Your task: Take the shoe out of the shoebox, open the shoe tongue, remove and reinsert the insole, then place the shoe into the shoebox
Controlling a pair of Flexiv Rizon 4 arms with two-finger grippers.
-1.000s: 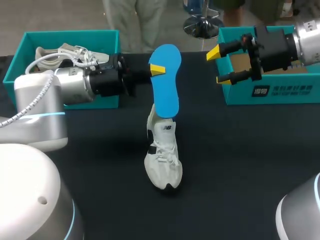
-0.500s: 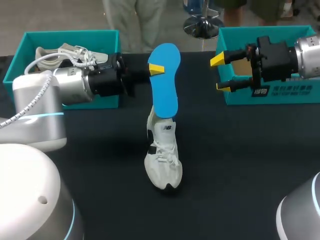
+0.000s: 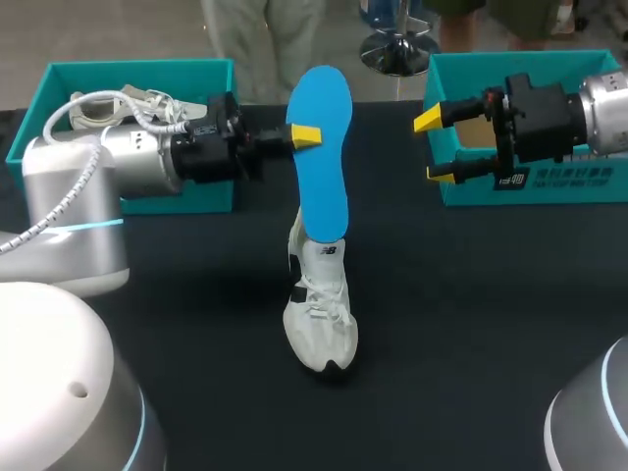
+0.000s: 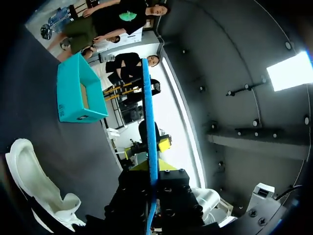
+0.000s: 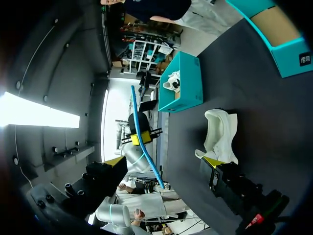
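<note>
Hiding the far finger of the left gripper (image 3: pixel 306 134), the bright blue foam insole (image 3: pixel 323 167) is held upright, pinched near its upper end. Its lower end overlaps the heel opening of the white lace-up sneaker (image 3: pixel 319 314), and contact there cannot be made out. The right gripper (image 3: pixel 434 147) is held spread at the corner of the teal cardboard shoebox (image 3: pixel 535 186), which is partly covered by that arm. Open black table (image 3: pixel 471 334) is seen all around the sneaker.
</note>
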